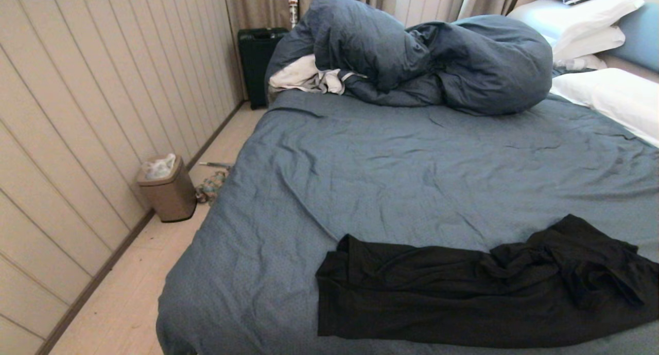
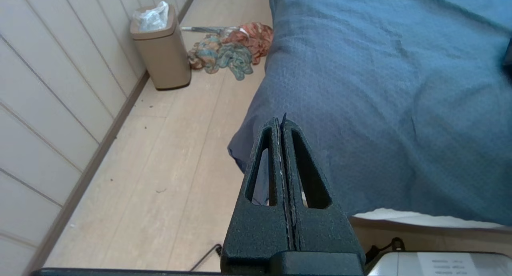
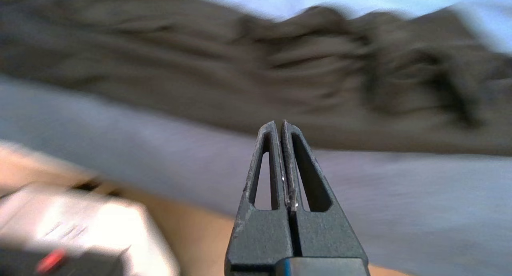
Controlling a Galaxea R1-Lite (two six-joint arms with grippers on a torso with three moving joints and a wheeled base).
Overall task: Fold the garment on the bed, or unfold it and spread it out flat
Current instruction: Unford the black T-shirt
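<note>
- The garment (image 1: 484, 288) lies bunched at the bed's (image 1: 412, 159) five o'clock corner (print hidden).
- Right gripper (image 3: 280, 126) clenched, empty, short of it; left gripper (image 2: 281, 122) clenched, parked.
- Risk: pinching sheet along with the thin fabric.

No readable text, labels, brands or numbers in any view.
A white label (image 2: 444, 264) on the pale box at the edge of the left wrist view carries rows of small print, too faint to read.
</note>
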